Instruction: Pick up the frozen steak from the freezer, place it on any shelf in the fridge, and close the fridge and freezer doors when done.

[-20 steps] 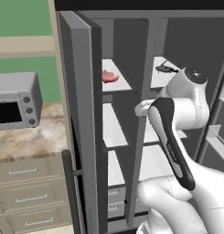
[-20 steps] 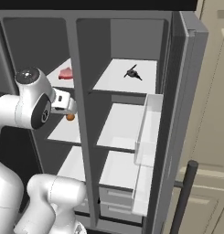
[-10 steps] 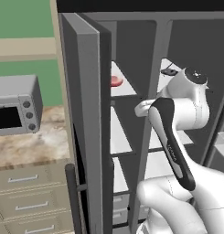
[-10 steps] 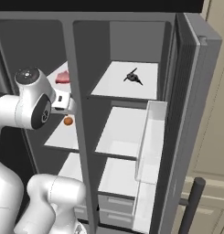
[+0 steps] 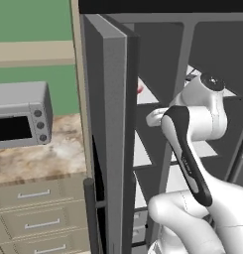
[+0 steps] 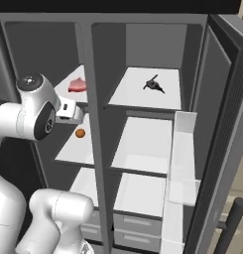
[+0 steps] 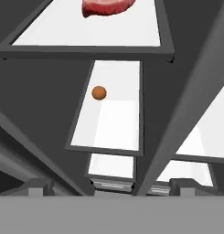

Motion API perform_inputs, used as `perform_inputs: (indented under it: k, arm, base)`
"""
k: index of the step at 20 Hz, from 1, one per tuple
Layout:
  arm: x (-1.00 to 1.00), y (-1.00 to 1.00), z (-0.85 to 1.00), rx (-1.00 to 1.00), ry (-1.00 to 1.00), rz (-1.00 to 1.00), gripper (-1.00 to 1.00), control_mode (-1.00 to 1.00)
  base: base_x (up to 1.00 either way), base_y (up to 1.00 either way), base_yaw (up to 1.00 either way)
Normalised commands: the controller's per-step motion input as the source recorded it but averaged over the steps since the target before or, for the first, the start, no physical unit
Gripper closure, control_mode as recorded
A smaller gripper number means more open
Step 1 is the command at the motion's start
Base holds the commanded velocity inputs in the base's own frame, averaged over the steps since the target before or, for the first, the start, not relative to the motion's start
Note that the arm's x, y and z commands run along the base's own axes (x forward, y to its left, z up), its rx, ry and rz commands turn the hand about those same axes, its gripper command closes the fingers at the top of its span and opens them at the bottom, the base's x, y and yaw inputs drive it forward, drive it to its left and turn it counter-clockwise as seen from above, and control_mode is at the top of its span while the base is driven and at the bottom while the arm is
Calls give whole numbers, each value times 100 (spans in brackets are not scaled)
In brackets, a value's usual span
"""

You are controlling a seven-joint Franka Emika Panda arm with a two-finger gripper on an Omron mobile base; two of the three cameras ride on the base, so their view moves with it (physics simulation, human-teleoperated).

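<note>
A tall grey side-by-side unit is seen with both doors swung open. One frozen steak (image 6: 77, 85), a flat red-pink slab, lies on the top white shelf of the freezer (image 6: 63, 144), the narrower compartment on the left. In the hand view the frozen steak (image 7: 107, 6) is cut off by the top edge, so its full outline and long axis cannot be judged; the visible part covers only part of the width of its shelf. In the left base view only a red sliver of it (image 5: 140, 89) shows past the freezer door (image 5: 112, 139).

One small round orange item (image 6: 80, 133) sits on the second freezer shelf, directly below the steak's level; it is also seen in the hand view (image 7: 99, 93). Three white shelves are counted in the freezer in the hand view, the lowest partly hidden.

In the fridge compartment, three white levels are visible in the right base view. On the topmost shelf (image 6: 138, 94) lies one small dark object (image 6: 153, 85), too small to identify. The fridge door (image 6: 219, 139) stands open at the right, with white door bins on its inner side.

The gripper (image 6: 71, 111) is held in front of the freezer, near the upper shelves and apart from the steak. Its fingers are spread.
</note>
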Motion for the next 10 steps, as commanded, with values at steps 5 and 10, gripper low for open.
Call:
perform_inputs:
  k: [5, 10]
  arm:
    - [8, 6, 6, 0, 0, -1, -100, -100]
    - [25, 21, 50, 0, 0, -6, -100, -100]
  base:
    - [26, 32, -3]
    - [0, 0, 0]
